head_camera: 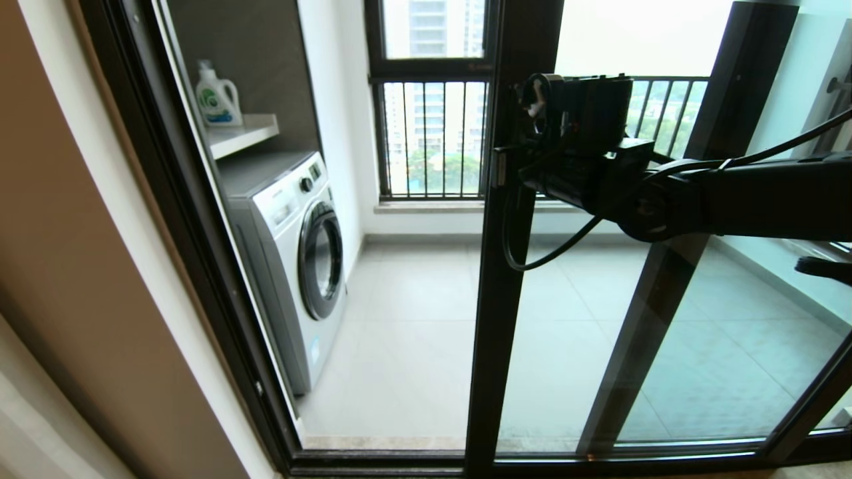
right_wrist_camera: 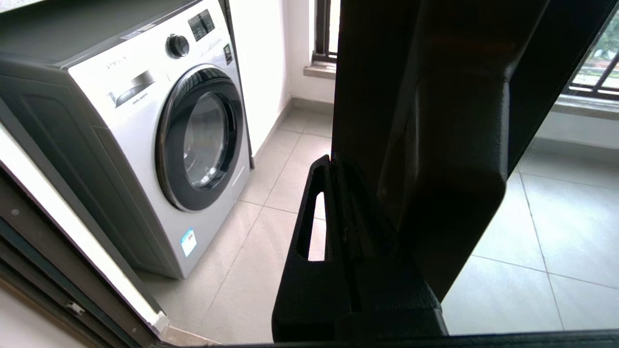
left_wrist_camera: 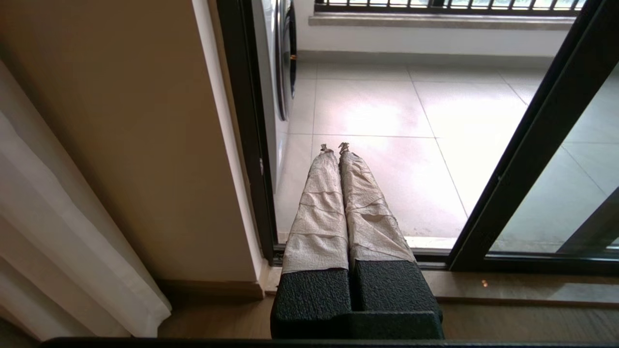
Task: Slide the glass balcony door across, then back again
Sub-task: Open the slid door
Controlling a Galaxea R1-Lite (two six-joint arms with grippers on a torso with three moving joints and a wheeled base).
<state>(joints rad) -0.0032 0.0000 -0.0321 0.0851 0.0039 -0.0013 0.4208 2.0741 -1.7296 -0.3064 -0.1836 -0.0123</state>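
1. Right pincer [head_camera: 509, 156] was raised against the handle-side upright of the glass balcony door [head_camera: 496, 299], at about railing height; in the right wrist view its fingers [right_wrist_camera: 316, 212] lay pressed along that dark upright, but whether they were clamped or apart I could not tell.
2. Glass balcony door stood partway across, its upright near the middle of the opening, leaving a gap toward the washing machine [head_camera: 293, 259].
3. Washing machine sat on the balcony floor [head_camera: 413, 319] against the left wall, under a shelf [head_camera: 243, 133] bearing a detergent bottle [head_camera: 216, 96].
4. Left pincer [left_wrist_camera: 334, 147] hung low by the door track, its wrapped fingers together, holding nothing.
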